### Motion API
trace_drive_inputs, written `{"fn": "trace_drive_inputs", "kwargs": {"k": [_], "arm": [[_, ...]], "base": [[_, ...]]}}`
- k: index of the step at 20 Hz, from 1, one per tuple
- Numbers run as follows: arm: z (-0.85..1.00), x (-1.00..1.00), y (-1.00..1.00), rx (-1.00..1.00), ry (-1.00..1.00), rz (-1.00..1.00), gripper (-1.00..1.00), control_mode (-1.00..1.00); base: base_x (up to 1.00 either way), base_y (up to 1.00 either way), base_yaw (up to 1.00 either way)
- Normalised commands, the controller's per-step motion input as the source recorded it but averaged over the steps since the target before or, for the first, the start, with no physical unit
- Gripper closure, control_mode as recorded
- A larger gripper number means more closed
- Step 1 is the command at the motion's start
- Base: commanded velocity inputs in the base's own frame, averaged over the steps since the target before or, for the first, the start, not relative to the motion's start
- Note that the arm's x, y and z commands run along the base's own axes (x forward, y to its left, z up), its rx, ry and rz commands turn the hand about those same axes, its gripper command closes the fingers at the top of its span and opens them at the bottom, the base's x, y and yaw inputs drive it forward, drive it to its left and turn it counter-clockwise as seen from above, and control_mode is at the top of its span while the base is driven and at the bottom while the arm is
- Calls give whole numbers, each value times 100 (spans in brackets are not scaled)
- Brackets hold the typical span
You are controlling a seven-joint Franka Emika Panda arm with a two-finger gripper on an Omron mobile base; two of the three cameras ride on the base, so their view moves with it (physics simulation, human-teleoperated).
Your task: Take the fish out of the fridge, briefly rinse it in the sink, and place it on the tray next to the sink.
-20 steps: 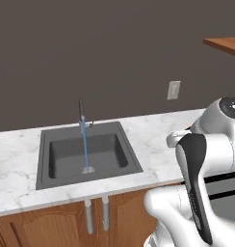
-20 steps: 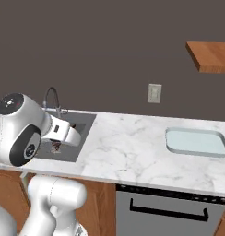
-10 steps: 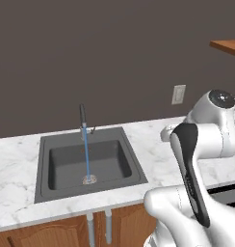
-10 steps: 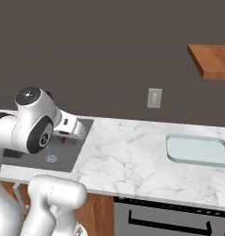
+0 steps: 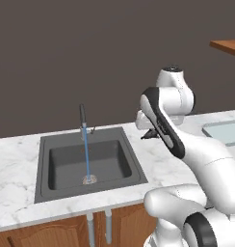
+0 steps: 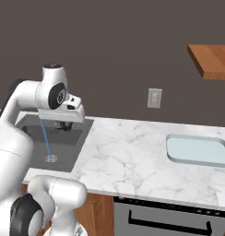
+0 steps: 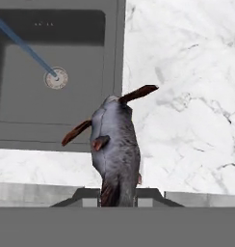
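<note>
My gripper (image 7: 118, 194) is shut on a grey fish (image 7: 117, 147) with reddish-brown fins, which hangs head-first below the hand. In the hand view the fish sits over the right rim of the dark grey sink (image 7: 115, 53), at the edge of the marble counter. A thin blue stream of water (image 5: 85, 154) runs from the upright faucet (image 5: 83, 118) onto the drain (image 7: 56, 77). From the right base view the gripper (image 6: 63, 123) hovers above the sink (image 6: 83, 134), well left of the pale blue-grey tray (image 6: 197, 150). The tray (image 5: 224, 131) also lies at the right edge of the left base view.
White marble counter (image 6: 128, 152) stretches between sink and tray. A wall outlet (image 6: 154, 97) is on the dark wall behind it, and a wooden shelf (image 6: 211, 60) hangs above the tray. A dishwasher front (image 6: 169, 221) sits under the counter.
The arm has lifted and swung forward and left, carrying the fish from right of the sink towards its right rim. Water still runs.
</note>
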Motion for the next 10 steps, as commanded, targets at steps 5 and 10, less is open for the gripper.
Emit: {"fn": "trace_drive_inputs", "kwargs": {"k": [5, 10], "arm": [[-58, 9, 10, 19, 23, 10, 100, -100], [-49, 0, 0, 38, 1, 3, 100, -100]], "base": [[0, 0, 0], [0, 0, 0]]}}
